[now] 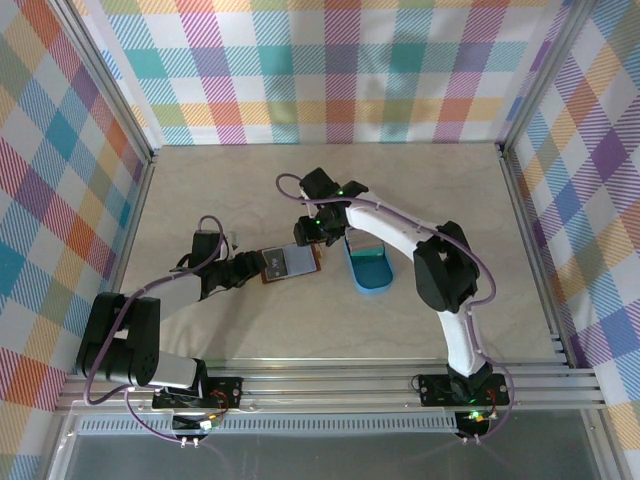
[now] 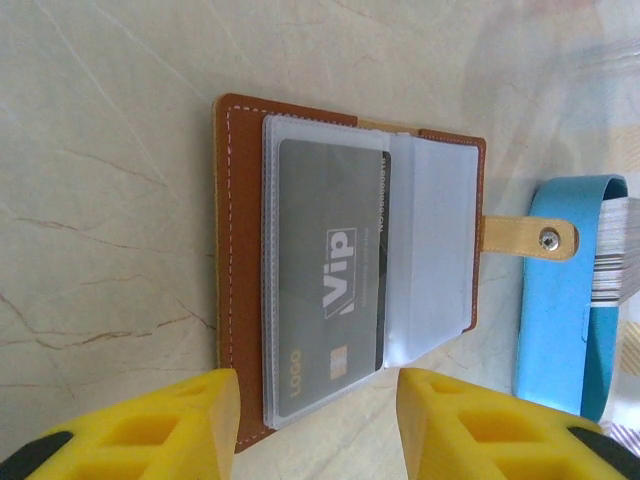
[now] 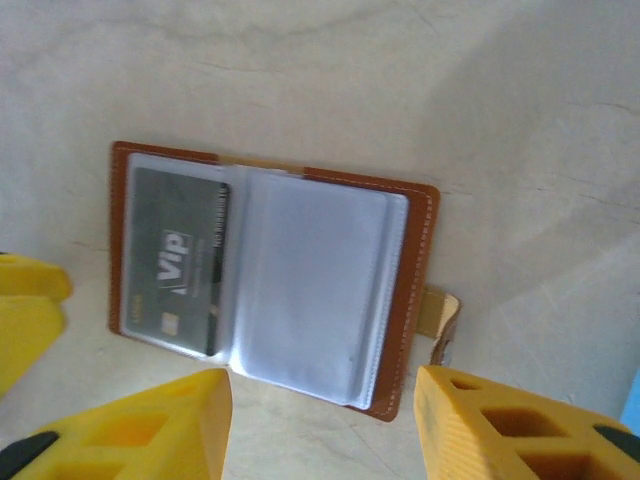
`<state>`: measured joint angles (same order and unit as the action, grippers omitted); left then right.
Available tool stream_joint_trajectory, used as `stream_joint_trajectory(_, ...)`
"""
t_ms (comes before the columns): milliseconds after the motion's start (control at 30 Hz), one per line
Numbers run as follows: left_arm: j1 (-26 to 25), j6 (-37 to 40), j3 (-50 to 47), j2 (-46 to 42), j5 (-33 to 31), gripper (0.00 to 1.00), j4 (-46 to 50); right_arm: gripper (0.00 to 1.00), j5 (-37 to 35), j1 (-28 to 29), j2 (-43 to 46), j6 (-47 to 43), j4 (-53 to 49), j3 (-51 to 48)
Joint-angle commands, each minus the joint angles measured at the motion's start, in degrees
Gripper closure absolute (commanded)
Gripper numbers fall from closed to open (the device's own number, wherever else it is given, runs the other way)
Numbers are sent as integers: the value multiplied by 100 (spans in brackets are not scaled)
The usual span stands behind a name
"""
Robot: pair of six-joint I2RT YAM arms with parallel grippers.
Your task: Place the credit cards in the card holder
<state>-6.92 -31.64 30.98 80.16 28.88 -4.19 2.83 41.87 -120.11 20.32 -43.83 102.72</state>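
Note:
The card holder [image 1: 290, 262] lies open on the table, brown leather with clear sleeves. A grey credit card [image 2: 330, 270] marked VIP sits inside its left sleeve, and the right sleeve [image 2: 430, 250] is bare. More credit cards [image 2: 614, 255] stand on edge in a blue tray. My left gripper [image 2: 318, 430] hovers open at the holder's near edge, and one of its fingers [image 2: 170, 425] overlaps the leather corner. My right gripper [image 3: 320, 420] is open over the holder [image 3: 270, 275], with nothing between its fingers. The snap tab [image 2: 528, 238] sticks out toward the tray.
The blue oval tray [image 1: 368, 268] stands just right of the holder, under the right arm. Plaid walls and metal rails enclose the table. One yellow finger of the left gripper [image 3: 25, 320] shows at the left edge of the right wrist view.

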Motion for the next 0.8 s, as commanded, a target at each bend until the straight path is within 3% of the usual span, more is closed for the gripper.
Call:
stream_joint_trajectory(0,51,123,186,86,-41,54,164,48,-321,-12,-165,97,-444,260)
stream_joint_trajectory(767,55,202,277,-24,-19,54,355,40,-489,-242,-182,758,-381,-218)
